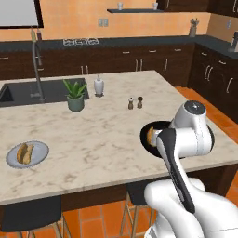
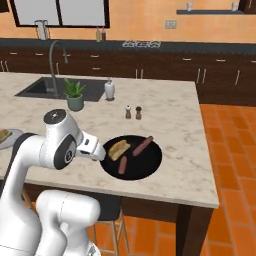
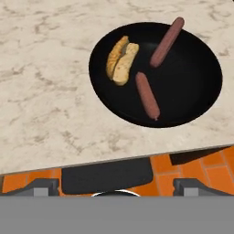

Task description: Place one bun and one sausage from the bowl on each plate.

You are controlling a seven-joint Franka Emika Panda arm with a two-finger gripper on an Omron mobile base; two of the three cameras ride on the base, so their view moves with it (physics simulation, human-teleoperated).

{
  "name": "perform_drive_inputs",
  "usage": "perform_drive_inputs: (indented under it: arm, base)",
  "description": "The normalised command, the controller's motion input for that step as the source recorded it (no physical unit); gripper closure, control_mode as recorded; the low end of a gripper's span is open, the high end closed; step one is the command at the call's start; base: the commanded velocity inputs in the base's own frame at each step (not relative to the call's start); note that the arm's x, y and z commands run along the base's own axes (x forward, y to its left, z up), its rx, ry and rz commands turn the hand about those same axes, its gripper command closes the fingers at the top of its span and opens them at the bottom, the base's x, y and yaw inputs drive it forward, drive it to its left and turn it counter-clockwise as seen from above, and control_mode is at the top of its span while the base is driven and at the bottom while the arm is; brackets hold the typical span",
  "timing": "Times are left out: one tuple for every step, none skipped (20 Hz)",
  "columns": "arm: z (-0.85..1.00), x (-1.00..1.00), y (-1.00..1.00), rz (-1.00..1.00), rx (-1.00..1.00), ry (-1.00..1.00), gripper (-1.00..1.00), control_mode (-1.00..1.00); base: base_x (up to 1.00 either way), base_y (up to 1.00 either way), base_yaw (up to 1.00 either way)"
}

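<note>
1. Black bowl (image 3: 192,98) near the counter (image 3: 45,109) edge, in the upper middle of the hand view; also seen in the right base view (image 2: 150,165), partly hidden by the arm in the left base view (image 1: 145,139).
2. Inside the bowl: one bun (image 3: 121,60) at about 10 o'clock, one sausage (image 3: 167,35) at about 1 o'clock reaching the rim, a second sausage (image 3: 147,95) near the centre toward 6 o'clock.
3. Bun and second sausage close, not clearly touching.
4. Gripper (image 3: 116,187) low in the hand view, off the counter edge, over a dark stool seat (image 3: 107,176) and orange floor; bowl well apart from it, toward 12 o'clock.
5. Fingertips (image 3: 42,186) set wide apart, nothing between them.
6. Pale plate (image 1: 41,148) far at the left end of the counter in the left base view, holding another bun (image 1: 25,153); sausage there cannot be told.
</note>
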Motion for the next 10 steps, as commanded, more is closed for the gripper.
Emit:
perform_drive_inputs:
  arm:
    - [0.0,0.0,0.0,0.0,0.0,0.0,-1.0,1.0]
    - [0.0,0.0,0.0,0.0,0.0,0.0,-1.0,1.0]
    - [0.0,0.0,0.0,0.0,0.0,0.0,-1.0,1.0]
    - [0.0,0.0,0.0,0.0,0.0,0.0,-1.0,1.0]
    - [0.0,0.0,0.0,0.0,0.0,0.0,-1.0,1.0]
    - [0.0,0.0,0.0,0.0,0.0,0.0,-1.0,1.0]
    - [0.0,0.0,0.0,0.0,0.0,0.0,-1.0,1.0]
    - [0.0,0.0,0.0,0.0,0.0,0.0,-1.0,1.0]
    - [0.0,0.0,0.0,0.0,0.0,0.0,-1.0,1.0]
    - [0.0,0.0,0.0,0.0,0.0,0.0,-1.0,1.0]
  base:
    - [0.0,-0.31,-0.1]
    - [0.0,-0.3,-0.08]
    - [0.05,-0.26,-0.06]
    - [0.13,-0.4,-0.09]
    - [0.16,-0.36,-0.06]
    - [0.16,-0.41,-0.01]
    - [0.09,-0.34,0.0]
    - [0.02,-0.41,0.0]
    - [0.04,-0.48,0.0]
    - [0.0,-0.59,0.0]
